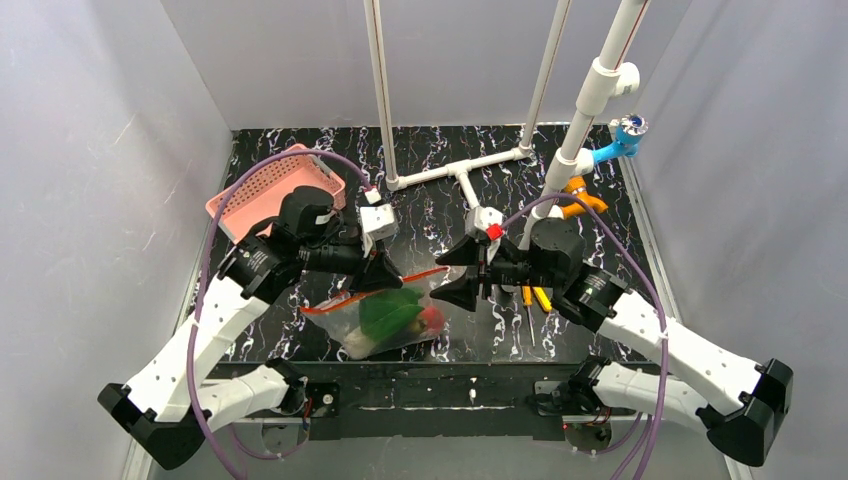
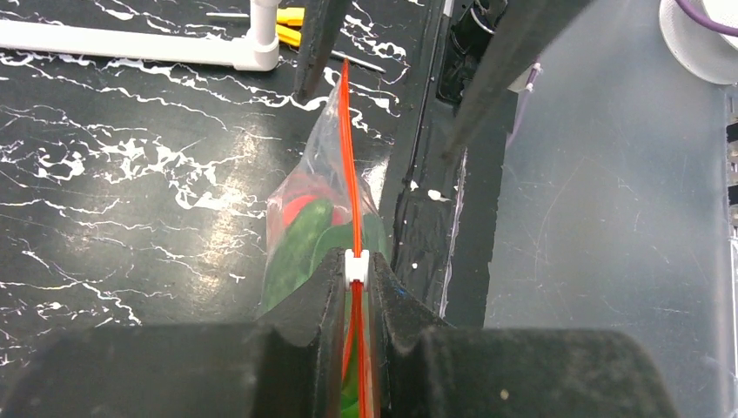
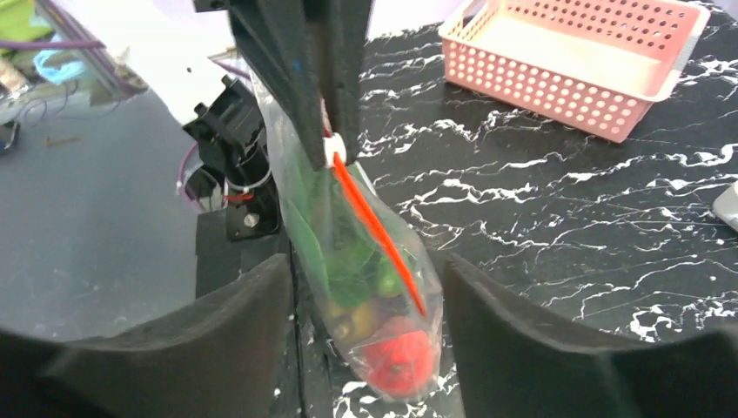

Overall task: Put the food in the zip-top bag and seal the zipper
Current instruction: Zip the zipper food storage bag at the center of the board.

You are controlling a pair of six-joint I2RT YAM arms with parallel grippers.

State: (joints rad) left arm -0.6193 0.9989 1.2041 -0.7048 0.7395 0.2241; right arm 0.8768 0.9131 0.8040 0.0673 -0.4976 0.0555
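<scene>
Grips zipper [image 2: 350,165] at slider [image 2: 356,265] with left hand [image 2: 355,292], clamped tight; holds right hand [image 3: 365,296] spread wide, empty, astride 3 o'clock end of bag [image 3: 296,174] of food [image 3: 341,252].

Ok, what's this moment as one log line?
left fingers: shut on thin red-orange zipper strip | right fingers: open | clear plastic zip-top bag: toy vegetables inside

White arms [image 1: 215,325], black joints [image 1: 255,265], purple cables [image 1: 204,290]
</scene>
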